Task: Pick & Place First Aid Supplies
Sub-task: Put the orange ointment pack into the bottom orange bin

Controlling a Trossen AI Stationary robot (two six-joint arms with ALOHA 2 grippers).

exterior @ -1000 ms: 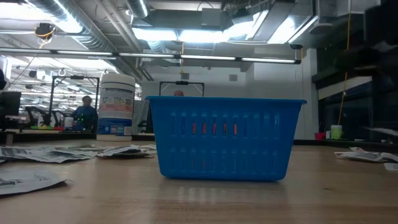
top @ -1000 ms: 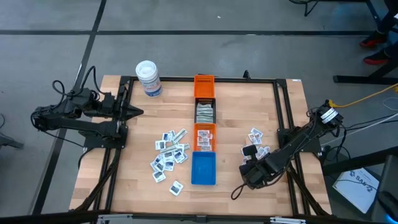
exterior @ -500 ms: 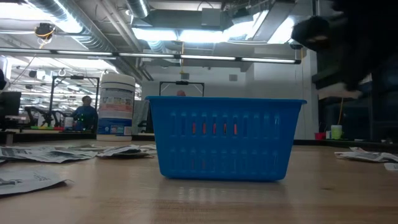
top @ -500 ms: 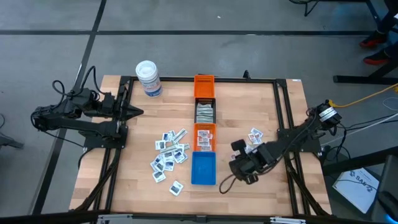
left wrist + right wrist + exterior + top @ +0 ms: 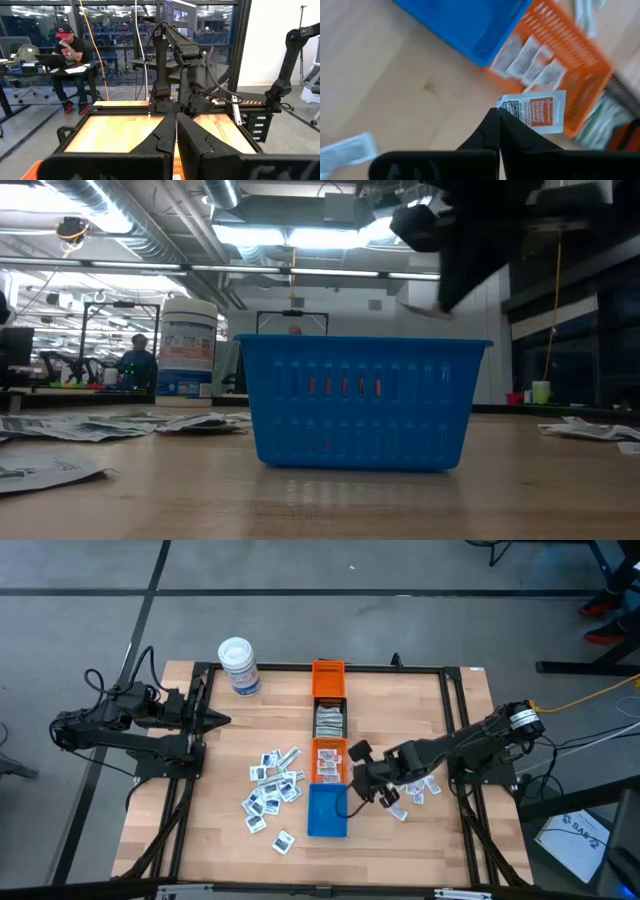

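Observation:
My right gripper [image 5: 356, 772] hovers above the wood just right of where the blue bin [image 5: 327, 810] meets the near orange bin [image 5: 330, 759], shut on a white packet with red print [image 5: 535, 111]. In the low view the packet [image 5: 422, 308] shows above the blue bin's [image 5: 360, 400] rim. More packets lie flat on the table left of the bins [image 5: 272, 786] and right of them [image 5: 417, 778]. My left gripper [image 5: 222, 721] waits shut at the table's left side, pointing level. My right gripper pinches the packet by one end, at its corner [image 5: 512, 107], between its two fingertips [image 5: 492, 125]. The fingers slant steeply down from the table's right side. The packet is lifted clear of the table and sticks out sideways from the fingertips, roughly flat.
A row of bins runs down the table's middle: a far orange bin [image 5: 328, 678], a black bin [image 5: 330, 720] holding strips, the near orange bin with packets, then the blue bin. A white tub [image 5: 240, 666] stands at the far left. A person sits beyond the table [image 5: 70, 55].
My right gripper has risen from the packets on the table's right and swung left to the bins, rolling its wrist on the way. It stays shut on the packet, which is carried clear of the table.

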